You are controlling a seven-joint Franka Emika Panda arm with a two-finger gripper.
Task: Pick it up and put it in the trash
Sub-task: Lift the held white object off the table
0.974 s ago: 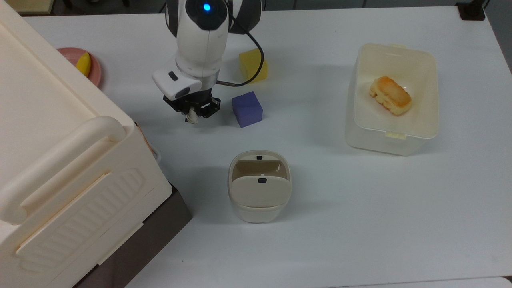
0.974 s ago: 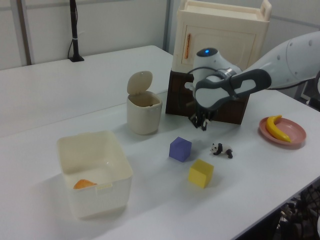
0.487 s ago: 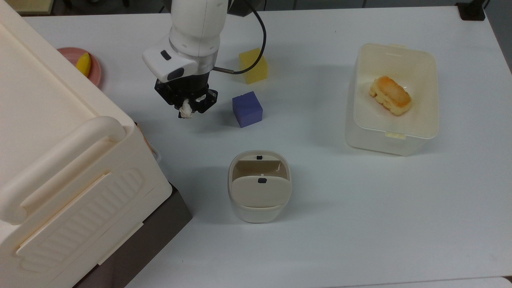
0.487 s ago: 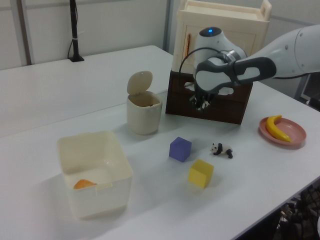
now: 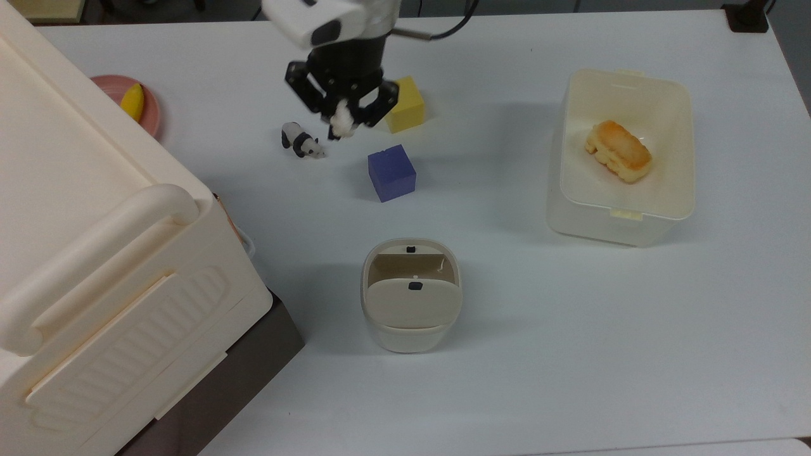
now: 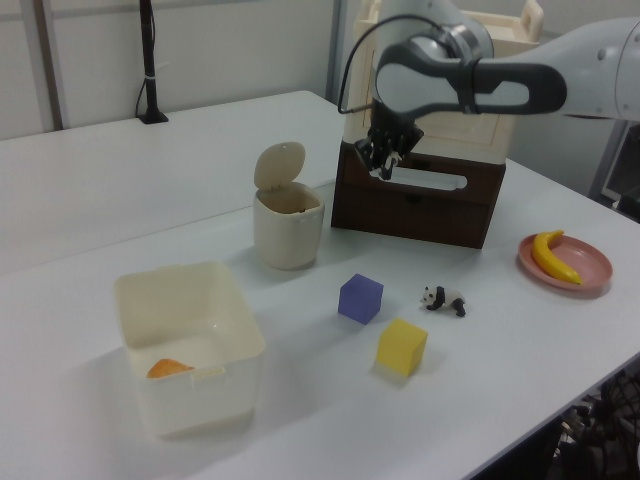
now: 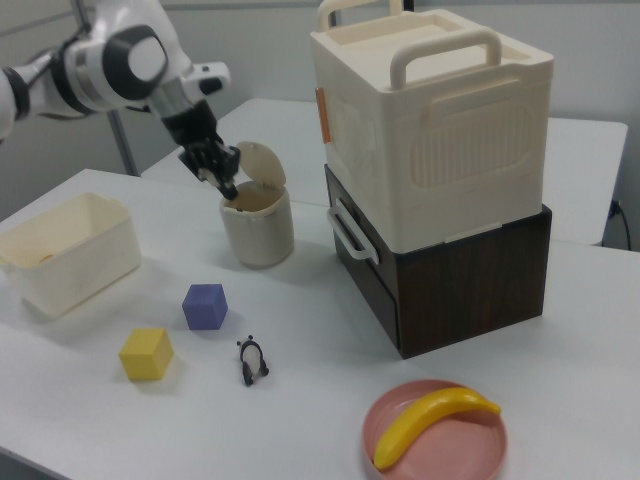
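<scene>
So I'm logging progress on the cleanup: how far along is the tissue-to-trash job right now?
The pickup looks done: the gripper is shut on the tissue wad and holds it well above the table. The carry is in hand; in the top view the wad hangs near the yellow cube, away from the bin. Left to do: move over the bin's open top and let go.

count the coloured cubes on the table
2: a purple cube near the table's middle, and a yellow cube just beyond it in the top view, beside the panda figurine.
</scene>
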